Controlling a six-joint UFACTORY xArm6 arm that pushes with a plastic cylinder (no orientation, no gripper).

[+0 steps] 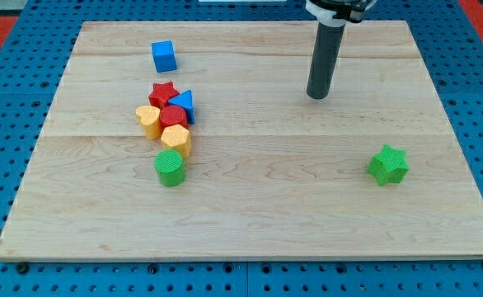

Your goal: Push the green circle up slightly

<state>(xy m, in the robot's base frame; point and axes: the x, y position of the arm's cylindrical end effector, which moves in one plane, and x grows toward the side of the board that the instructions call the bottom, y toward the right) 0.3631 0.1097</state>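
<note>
Tip (317,95) is sitting well apart from the green circle (170,167), which is lying at about eight o'clock from it. No fingers are showing, only a bare rod; the yellow block (176,139) is probably touching the circle's top.

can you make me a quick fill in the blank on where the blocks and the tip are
1. The green circle sits just below a ____ block.
2. The green star lies alone on the view's ____ side.
3. My tip is ____ the green circle, toward the view's right.
4. The blue cube stands ____ the cluster.

Missing: yellow; right; above; above
</note>
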